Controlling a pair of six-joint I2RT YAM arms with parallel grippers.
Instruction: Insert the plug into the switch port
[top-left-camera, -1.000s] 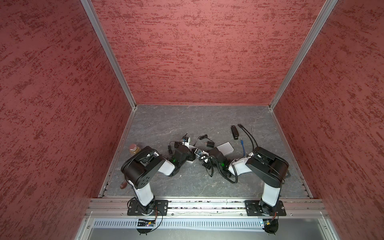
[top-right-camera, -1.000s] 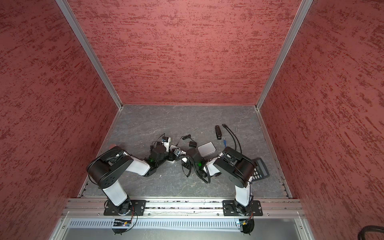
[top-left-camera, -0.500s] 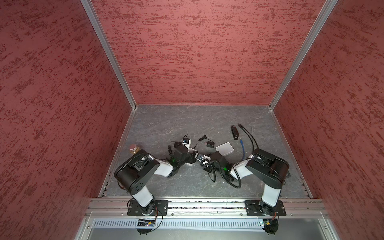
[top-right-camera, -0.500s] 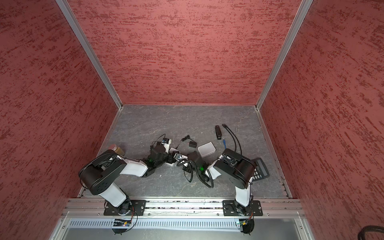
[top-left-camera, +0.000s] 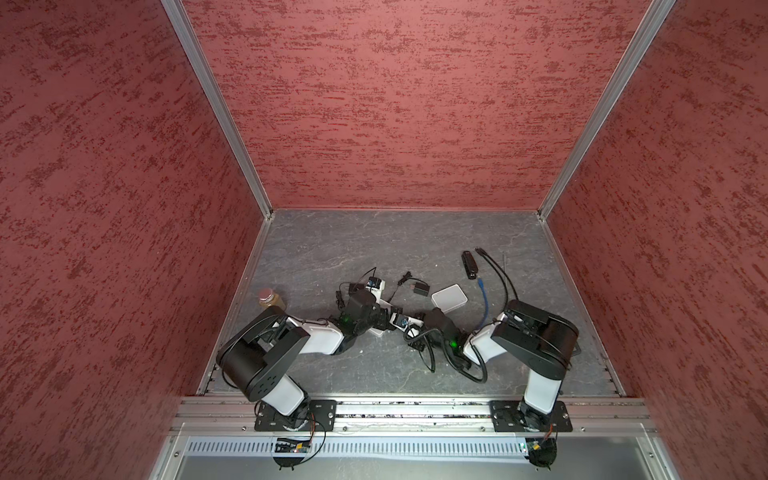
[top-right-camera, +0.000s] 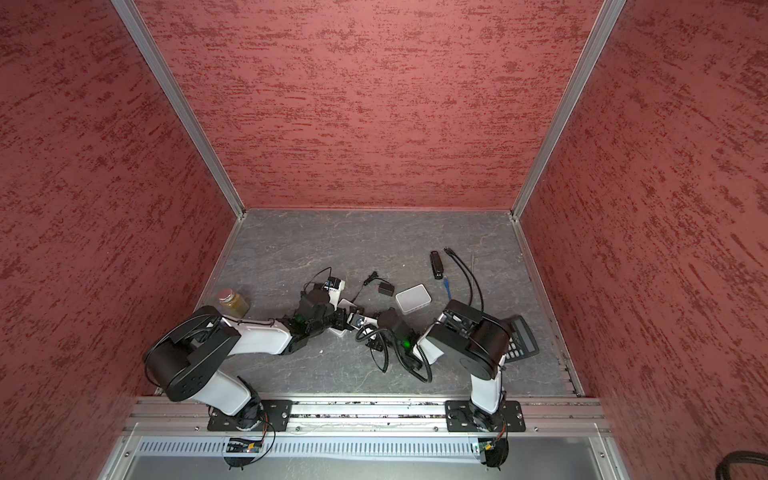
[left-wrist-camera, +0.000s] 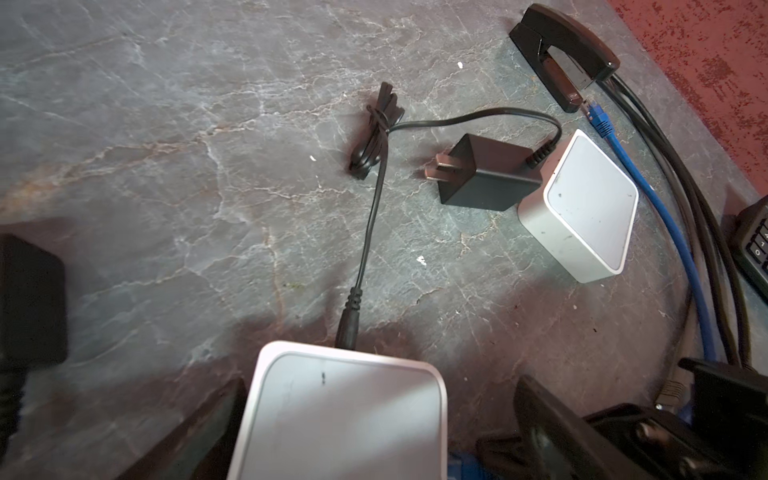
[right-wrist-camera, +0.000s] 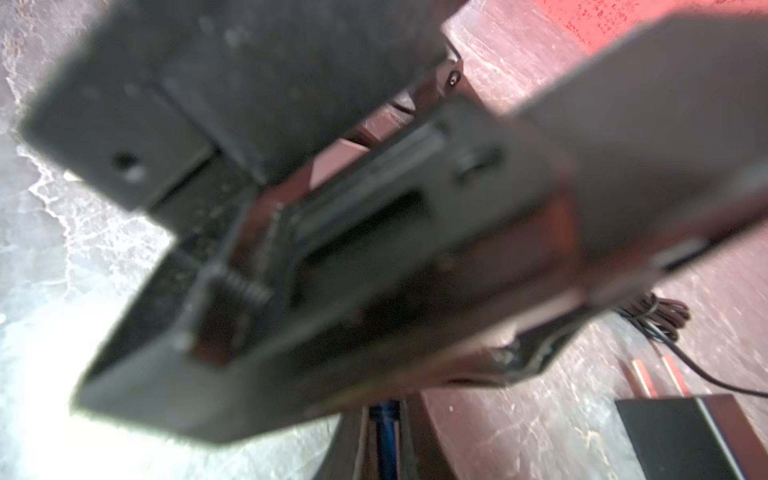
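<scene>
The plug itself cannot be made out. In the right wrist view only a strip of the blue Ethernet cable (right-wrist-camera: 384, 432) shows between the 2 fingers of the right hand (right-wrist-camera: 384, 455), which is closed tight. I judge it pinches the cable at its plug end, though the blur leaves some doubt. That puts the plug at this hand's tips, just beside the white switch (left-wrist-camera: 340, 415).

The switch lies flat on the tabletop (left-wrist-camera: 166, 124) between the fingers of the left hand (left-wrist-camera: 378, 399). That hand is spread wide and straddles the switch, with a gap showing on 1 side, so it grips nothing. A black barrel power lead (left-wrist-camera: 347, 328) is seated in the switch's far edge.

The plug is probably light, hard plastic with a thin latch tab that could snap. It is best held by its flat sides just behind the connector, with the tab left free. The cable looks springy and may twist the plug off line. The switch looks light and smooth, so unbraced it will likely slide under a push.
</scene>
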